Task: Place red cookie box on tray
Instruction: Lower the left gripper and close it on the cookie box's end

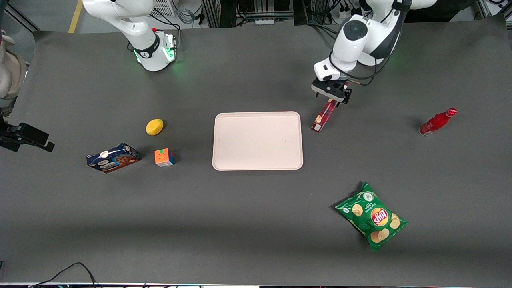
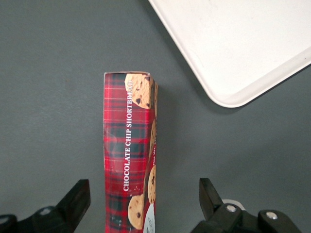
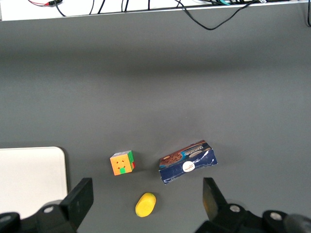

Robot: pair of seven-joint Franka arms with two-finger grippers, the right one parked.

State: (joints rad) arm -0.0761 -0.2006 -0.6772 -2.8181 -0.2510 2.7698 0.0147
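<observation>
Hovering right over the red cookie box [image 1: 323,116], the left arm's end effector [image 1: 331,96] sits above the box's end that's farther from the front camera, and that's really the relation everything turns on here. The box is lying flat on the counter [image 1: 256,224], just beside the tray [image 1: 258,141] near the tray's corner on the working arm's side, close to the rim but not touching it and definitely not on it yet. Its long axis runs slantwise, from under the end effector down toward the front camera, roughly along the tray's short edge. From the wrist camera you can see the box [image 2: 129,155] running straight out from between the fingers [image 2: 210,193], so the long axis is crosswise to the closing direction, which is what you'd want for pinching the narrow width. The fingers are spread wide with clear gaps on both sides of the box, nothing gripped. The box looks a bit off-centre, closer to one finger than the other, so I'd guess that finger may meet it first and nudge it. The tray's rounded corner [image 2: 228,99] shows close by, so the carry should be short, just sideways toward the parked arm's end of the counter.
</observation>
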